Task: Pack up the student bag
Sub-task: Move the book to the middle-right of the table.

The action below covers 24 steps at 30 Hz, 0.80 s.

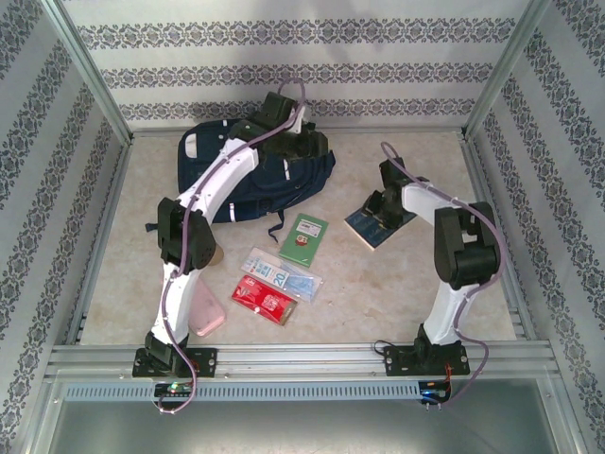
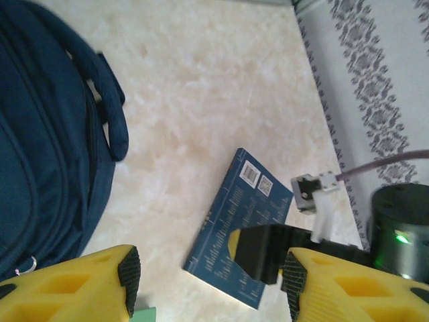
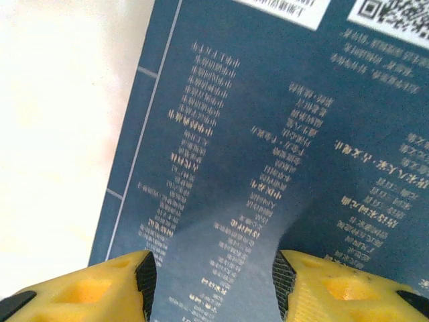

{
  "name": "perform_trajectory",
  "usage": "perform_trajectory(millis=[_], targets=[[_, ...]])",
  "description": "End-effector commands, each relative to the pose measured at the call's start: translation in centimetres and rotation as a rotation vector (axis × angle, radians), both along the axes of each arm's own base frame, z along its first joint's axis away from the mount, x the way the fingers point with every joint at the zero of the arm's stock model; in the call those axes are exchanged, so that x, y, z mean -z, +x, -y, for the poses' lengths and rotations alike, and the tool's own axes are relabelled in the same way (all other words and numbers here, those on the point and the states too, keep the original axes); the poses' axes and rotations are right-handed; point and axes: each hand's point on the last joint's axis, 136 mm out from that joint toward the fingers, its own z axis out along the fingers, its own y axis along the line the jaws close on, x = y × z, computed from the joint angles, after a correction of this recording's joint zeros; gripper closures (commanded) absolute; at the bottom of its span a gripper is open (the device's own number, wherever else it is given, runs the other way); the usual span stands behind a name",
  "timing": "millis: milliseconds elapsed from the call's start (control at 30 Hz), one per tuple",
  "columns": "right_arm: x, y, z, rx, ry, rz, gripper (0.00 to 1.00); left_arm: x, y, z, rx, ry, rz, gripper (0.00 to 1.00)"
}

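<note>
The student bag (image 1: 248,180), navy with dark straps, lies at the back left of the table; its side also shows in the left wrist view (image 2: 40,147). My left gripper (image 1: 307,144) hovers over the bag's right end, open and empty (image 2: 208,275). A dark blue book (image 1: 376,227) with pale print lies face down at the right (image 2: 234,235). My right gripper (image 1: 383,203) is low over that book, open, its yellow fingers (image 3: 114,288) spread above the cover (image 3: 268,134) with nothing gripped.
A green booklet (image 1: 304,236), a clear pouch (image 1: 282,274) and a red packet (image 1: 263,301) lie mid-table. A pink case (image 1: 208,317) sits by the left arm's base. Metal frame rails (image 1: 284,357) and patterned walls (image 1: 302,66) bound the table.
</note>
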Motion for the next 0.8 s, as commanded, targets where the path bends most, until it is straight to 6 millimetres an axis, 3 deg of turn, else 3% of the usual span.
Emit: perform_trajectory(millis=[0, 133, 200, 333, 433, 533, 767], targets=[[1.2, -4.0, 0.2, 0.02, 0.009, -0.067, 0.47, 0.6, -1.7, 1.7, 0.045, 0.025, 0.005, 0.39], [0.0, -6.8, -2.1, -0.056, 0.088, -0.028, 0.45, 4.2, -3.3, 3.9, 0.091, 0.033, -0.071, 0.39], [-1.1, -7.7, -2.0, -0.065, 0.08, -0.002, 0.44, 5.9, -4.2, 5.0, 0.114, 0.033, -0.1, 0.39], [-4.3, -8.8, 1.6, 0.034, 0.024, 0.107, 0.36, 9.7, -6.5, 8.2, 0.191, 0.053, -0.163, 0.39], [-5.3, -9.2, 4.8, 0.151, 0.013, 0.154, 0.31, 11.9, -7.6, 10.0, 0.233, 0.052, -0.206, 0.38], [-5.1, -9.2, 6.2, 0.228, 0.06, 0.175, 0.33, 13.5, -8.0, 11.4, 0.26, 0.052, -0.225, 0.38], [-2.4, -7.6, 5.6, 0.241, 0.253, 0.157, 0.4, 16.3, -8.0, 12.8, 0.279, 0.068, -0.258, 0.37]])
